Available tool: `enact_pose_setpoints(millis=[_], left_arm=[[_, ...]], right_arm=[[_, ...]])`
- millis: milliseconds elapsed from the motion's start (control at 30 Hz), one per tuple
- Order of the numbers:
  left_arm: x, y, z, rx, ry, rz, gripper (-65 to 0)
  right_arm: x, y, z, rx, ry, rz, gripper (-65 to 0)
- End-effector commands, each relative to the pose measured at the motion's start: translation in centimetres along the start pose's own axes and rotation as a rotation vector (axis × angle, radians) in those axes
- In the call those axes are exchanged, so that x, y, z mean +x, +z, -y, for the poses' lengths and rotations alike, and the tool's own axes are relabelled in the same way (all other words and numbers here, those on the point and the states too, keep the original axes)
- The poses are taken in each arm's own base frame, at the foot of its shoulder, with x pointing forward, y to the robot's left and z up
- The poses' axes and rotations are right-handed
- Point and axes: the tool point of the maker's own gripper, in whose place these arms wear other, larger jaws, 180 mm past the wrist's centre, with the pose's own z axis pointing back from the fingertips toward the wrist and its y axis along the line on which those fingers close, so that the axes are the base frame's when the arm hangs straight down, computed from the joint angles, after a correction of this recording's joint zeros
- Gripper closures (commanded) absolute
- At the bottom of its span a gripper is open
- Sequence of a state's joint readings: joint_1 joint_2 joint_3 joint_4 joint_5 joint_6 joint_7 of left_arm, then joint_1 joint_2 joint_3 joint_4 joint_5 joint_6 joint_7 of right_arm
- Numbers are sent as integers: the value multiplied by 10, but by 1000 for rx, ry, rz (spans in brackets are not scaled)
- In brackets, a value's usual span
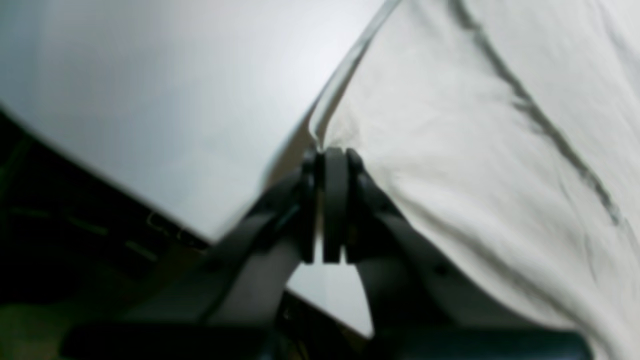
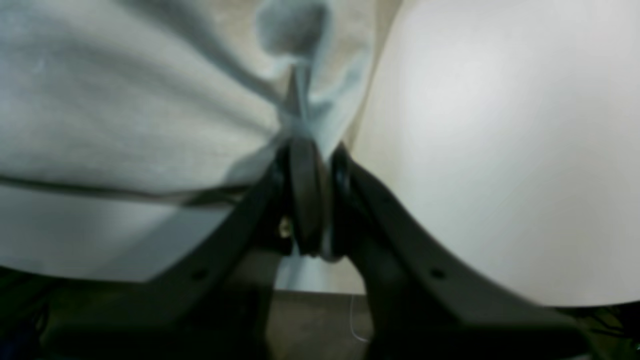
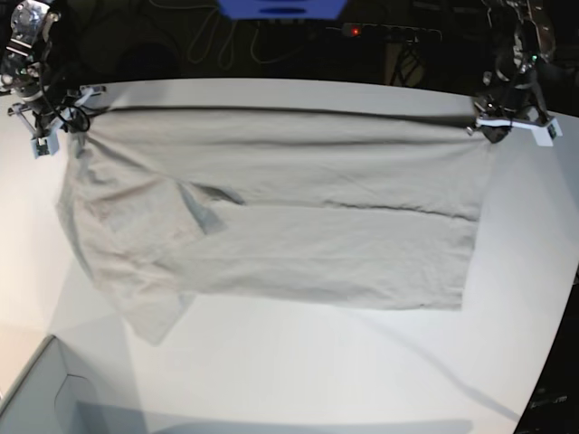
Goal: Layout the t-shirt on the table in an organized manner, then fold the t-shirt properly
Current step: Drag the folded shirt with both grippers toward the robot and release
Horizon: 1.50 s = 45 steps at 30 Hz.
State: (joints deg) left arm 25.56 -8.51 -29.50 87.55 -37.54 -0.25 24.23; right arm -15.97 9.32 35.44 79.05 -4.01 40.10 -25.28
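The t-shirt (image 3: 271, 217) lies spread across the white bench (image 3: 362, 362), its far edge stretched in a straight line between the 2 arms. The left gripper (image 3: 496, 129), at the far right of the base view, has its fingers (image 1: 335, 200) clenched on a corner of the cloth at the far edge. The right gripper (image 3: 63, 122), at the far left, likewise has its fingers (image 2: 305, 200) pinched tight on a bunched corner. A sleeve folds over at the left, and a pale box corner (image 3: 36, 389) sits near left.
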Motion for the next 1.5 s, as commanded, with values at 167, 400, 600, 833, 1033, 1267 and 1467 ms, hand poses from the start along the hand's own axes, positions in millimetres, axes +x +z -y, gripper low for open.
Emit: enact_pose_setpoints(millis=[167, 400, 600, 833, 1033, 1267, 1467], left_arm=[[24, 12, -24, 56, 16, 80, 0], [20, 11, -27, 62, 19, 69, 0], [19, 11, -28, 64, 18, 65, 0], [7, 16, -29, 73, 31, 50, 0], [6, 16, -27, 68, 34, 46, 0], [1, 22, -34, 79, 21, 31, -2], [11, 31, -26, 58, -8, 58, -137]], right_arm=[[5, 5, 12, -22, 21, 11, 0], [-2, 6, 9, -15, 22, -2, 0], [-14, 18, 1, -13, 40, -15, 0], [-9, 23, 1, -22, 54, -2, -135], [-7, 23, 2, -24, 54, 3, -294], [0, 22, 6, -34, 51, 19, -315], [11, 25, 20, -73, 28, 48, -318]])
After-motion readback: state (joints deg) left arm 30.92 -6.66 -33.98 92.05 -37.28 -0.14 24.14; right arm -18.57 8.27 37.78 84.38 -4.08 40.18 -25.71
